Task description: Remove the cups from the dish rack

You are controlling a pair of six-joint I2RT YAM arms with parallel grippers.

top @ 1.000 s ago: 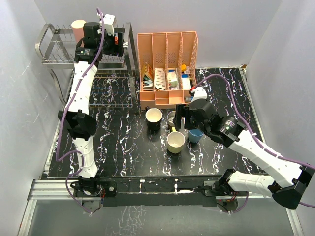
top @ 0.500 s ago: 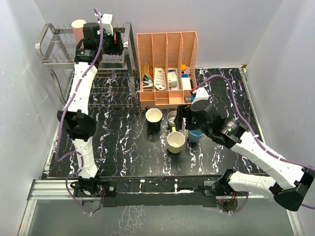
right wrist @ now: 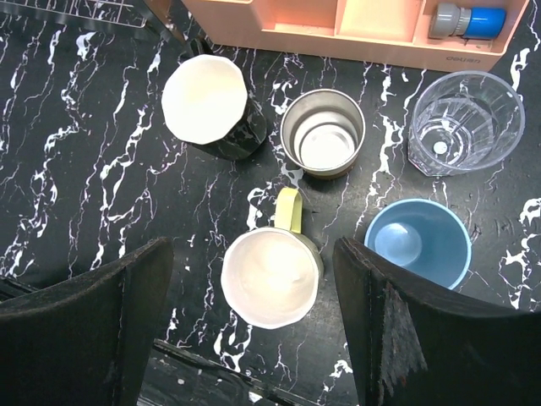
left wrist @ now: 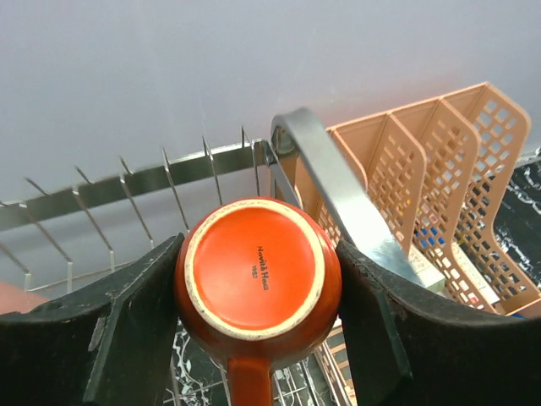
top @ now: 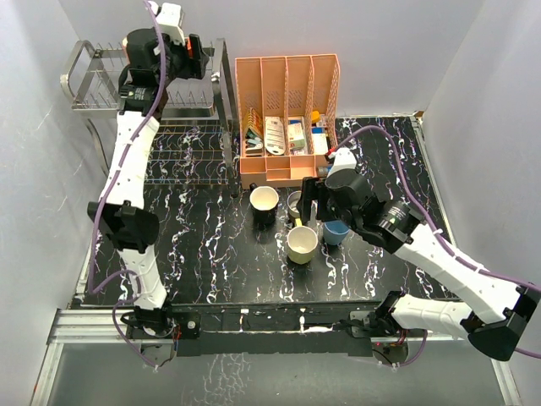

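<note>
In the overhead view the left arm has risen since a second ago: its left hand was low over the top tier of the dish rack and now sits higher, near the back wall, with the arm covering the spot where a pink tumbler showed earlier. The right hand has barely shifted and hangs above the cups grouped on the surface in front of the peach organizer. In the left wrist view the hand pinches the orange cup between both fingers. The cup's base faces the camera, so its long axis runs away from the lens, and its handle points to the bottom of the picture, with rack prongs and tube behind it. In the right wrist view the hand is spread wide with nothing in it. Below it the black mug, metallic cup, clear glass, blue cup and yellow mug stand upright, mouths up, the yellow mug's handle pointing toward the metallic cup.
</note>
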